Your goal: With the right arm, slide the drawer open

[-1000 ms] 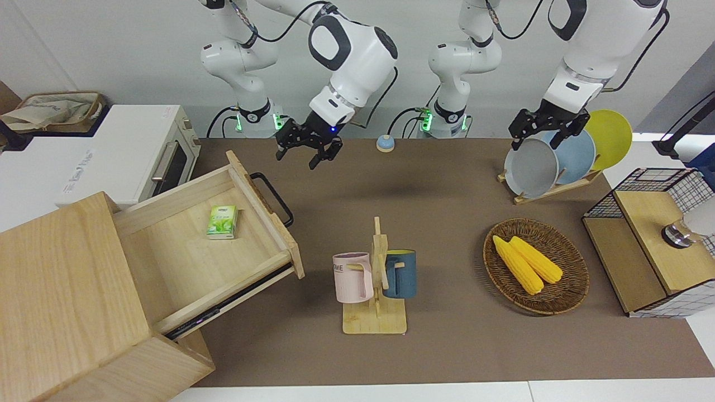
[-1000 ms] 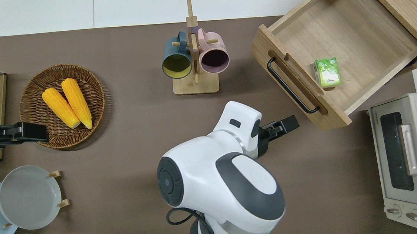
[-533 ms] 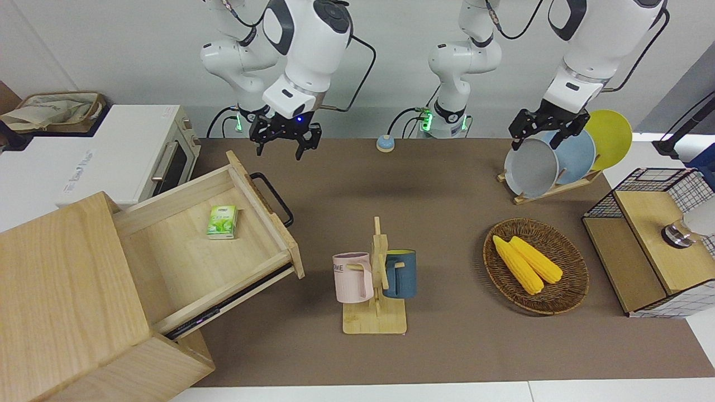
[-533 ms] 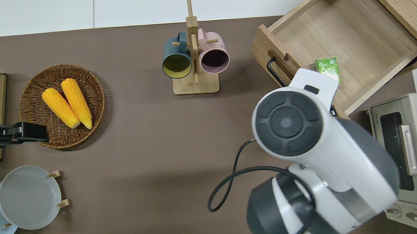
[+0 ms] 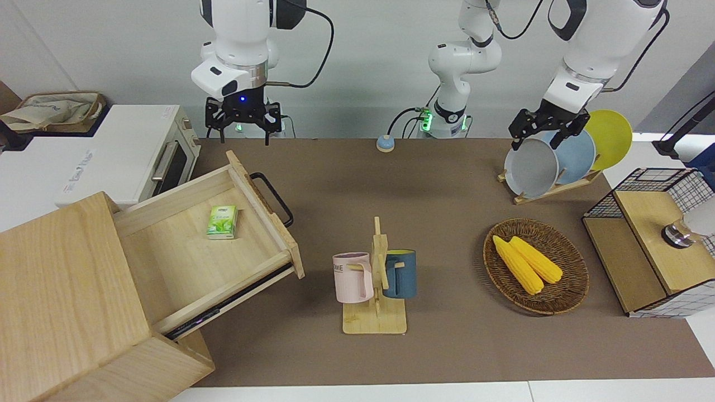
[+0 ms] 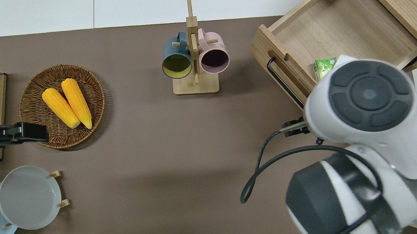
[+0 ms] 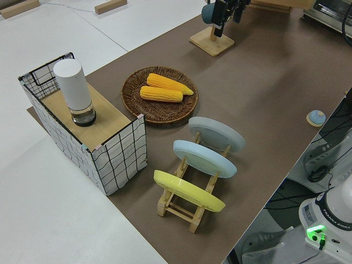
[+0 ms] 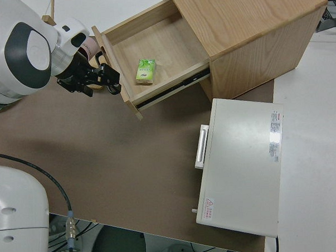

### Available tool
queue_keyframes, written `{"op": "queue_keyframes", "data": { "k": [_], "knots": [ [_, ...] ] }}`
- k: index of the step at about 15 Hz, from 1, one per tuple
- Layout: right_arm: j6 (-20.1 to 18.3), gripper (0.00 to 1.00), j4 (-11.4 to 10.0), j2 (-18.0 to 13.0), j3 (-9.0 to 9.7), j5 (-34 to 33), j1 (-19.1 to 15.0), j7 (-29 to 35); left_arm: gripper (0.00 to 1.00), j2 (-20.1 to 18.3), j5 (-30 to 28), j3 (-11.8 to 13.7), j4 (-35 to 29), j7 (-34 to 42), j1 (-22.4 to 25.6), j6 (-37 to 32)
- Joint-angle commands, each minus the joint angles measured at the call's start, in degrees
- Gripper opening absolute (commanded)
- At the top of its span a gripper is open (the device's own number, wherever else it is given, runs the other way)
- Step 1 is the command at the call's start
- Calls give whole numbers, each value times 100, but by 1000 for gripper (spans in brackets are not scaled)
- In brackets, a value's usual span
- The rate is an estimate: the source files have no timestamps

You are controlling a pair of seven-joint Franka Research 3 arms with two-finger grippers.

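Drawer (image 5: 206,245) shown pulled out at frame left; right gripper (image 5: 241,124), fingers spread and empty, has been lifted clear of handle (image 5: 272,198) toward upper left; task judged complete; left arm parked.

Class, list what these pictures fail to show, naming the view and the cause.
Drawer (nearer corner) and half the green packet: overhead view, covered by the right arm.
Toaster oven: overhead view, almost wholly under that arm.
Packet's print: every view, too small.
Cabinet: front view, cut off by the frame's edge.
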Motion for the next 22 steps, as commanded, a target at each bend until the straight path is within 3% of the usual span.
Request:
{"op": "queue_keyframes", "data": {
  "k": [1, 2, 5, 6, 8, 10, 12, 22],
  "knots": [
    [101, 987, -164, -263, 62, 541, -579, -417, 995, -51, 73, 20, 4, 28, -27, -27],
    [101, 987, -182, -315, 88, 585, -729, -426, 998, -51, 73, 20, 4, 36, -27, -27],
    [92, 987, -261, -483, 649, 954, -1826, -690, 998, -51, 73, 12, 4, 28, -36, -35],
    [101, 987, -261, -483, 738, 998, -2046, -681, 998, -42, 73, 20, 4, 36, -27, -27],
    [101, 987, -261, -483, 739, 1208, -2337, -698, 995, -51, 73, 20, 4, 36, -27, -27],
    [101, 987, -261, -457, 721, 1218, -2356, -672, 995, -42, 73, 20, 4, 36, -27, -35],
    [92, 987, -252, -422, 537, 1218, -2251, -646, 995, -42, 73, 20, 4, 28, -36, -27],
    [110, 990, -182, -325, 449, 1122, -2066, -646, 995, -42, 73, 20, 4, 36, -27, -35]
  ]
}}
